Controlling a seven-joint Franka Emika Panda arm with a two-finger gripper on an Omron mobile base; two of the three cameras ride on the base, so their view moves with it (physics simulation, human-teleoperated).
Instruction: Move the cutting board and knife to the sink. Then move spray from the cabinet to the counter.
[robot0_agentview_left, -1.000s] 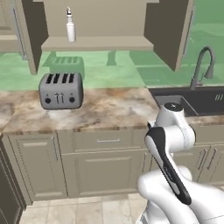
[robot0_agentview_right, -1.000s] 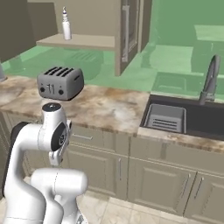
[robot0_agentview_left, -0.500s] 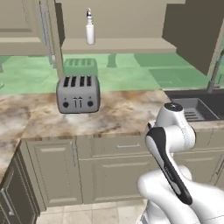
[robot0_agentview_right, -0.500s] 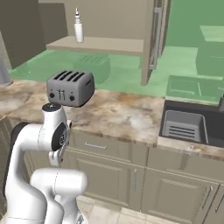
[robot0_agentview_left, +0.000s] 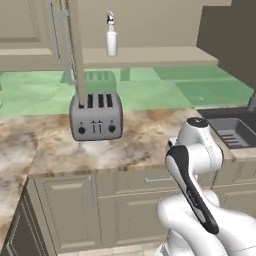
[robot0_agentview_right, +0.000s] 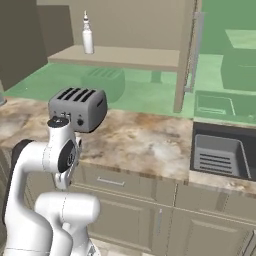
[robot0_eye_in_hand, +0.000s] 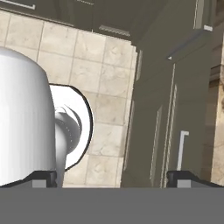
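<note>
The spray (robot0_agentview_left: 111, 39) stands upright on the cabinet (robot0_agentview_right: 150, 30) shelf, above and behind the toaster (robot0_agentview_left: 96, 116) on the surface (robot0_agentview_left: 145, 140). The tool (robot0_eye_in_hand: 111, 177), fingers spread wide and holding nothing, hangs low, pointing down at the floor tiles (robot0_eye_in_hand: 105, 65) beside the drawer fronts. The bottle therefore lies well above and ahead of it; reaching it probably calls for a long upward swing.

Glossy white rounded arm (robot0_agentview_left: 200, 165), black joint bands (curved), grey cap, 2 dark finger tips (robot0_eye_in_hand: 41, 178)
</note>
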